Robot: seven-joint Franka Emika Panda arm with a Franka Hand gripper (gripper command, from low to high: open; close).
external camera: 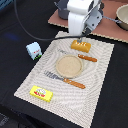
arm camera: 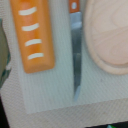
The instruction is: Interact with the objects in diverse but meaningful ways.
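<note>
Bread loaf (arm camera: 36, 35) close below me; knife (arm camera: 76, 50) at its three o'clock could get nudged. Jaws' spread: cannot tell.

The arm's pincer (external camera: 81, 37) hangs just above the orange bread loaf (external camera: 81, 46) (on the woven mat (external camera: 30, 80)).

No writing is legible anywhere (packet (external camera: 41, 93) marks too blurred).

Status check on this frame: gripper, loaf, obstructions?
Gripper above bread loaf, jaw state unreadable. Loaf flat on placemat, ungrasped. Knife lies close alongside.
</note>
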